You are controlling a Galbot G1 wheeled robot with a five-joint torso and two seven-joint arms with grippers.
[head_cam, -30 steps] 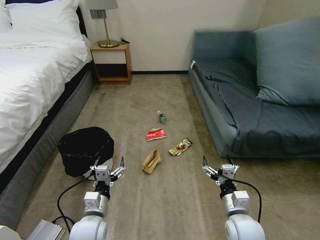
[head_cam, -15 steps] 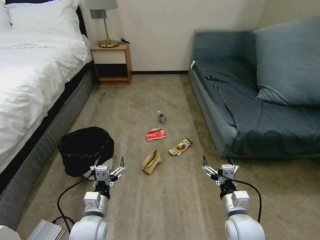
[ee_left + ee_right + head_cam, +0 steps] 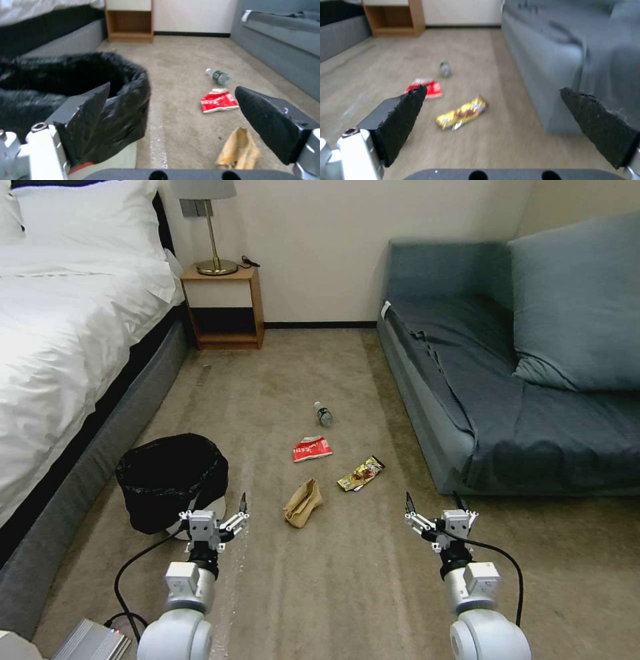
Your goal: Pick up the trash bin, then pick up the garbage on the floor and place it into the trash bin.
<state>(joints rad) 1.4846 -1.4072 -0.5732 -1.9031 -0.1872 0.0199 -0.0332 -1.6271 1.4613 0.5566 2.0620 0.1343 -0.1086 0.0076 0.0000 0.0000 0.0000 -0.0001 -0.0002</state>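
— Standing on the tan carpet beside the bed, the trash bin has its black bag spilling over the rim, with a strip of white wall showing low down. Where is the litter?

— Spread over the open floor between bed and sofa: the tan paper bag nearest the robot, the red-and-white wrapper beyond it, the gold-brown wrapper towards the sofa, and the small bottle farthest off. All lie apart from one another.

— And the grippers?

— The left gripper hangs just in front of the bin, fingers spread wide and holding nothing; one finger overlaps the bin's near side in the head view. The right gripper hovers near the sofa's front corner, equally wide and empty.

— What do the wrist cameras add?

— The left wrist view looks into the bag's dark mouth (its bottom is lost in shadow) and catches the bottle's green label. The right wrist view, rather smeared, shows what is probably the bottle as a grey blob.

— Behind it all?

— A wooden nightstand with a brass lamp, its shade cut off at the top.
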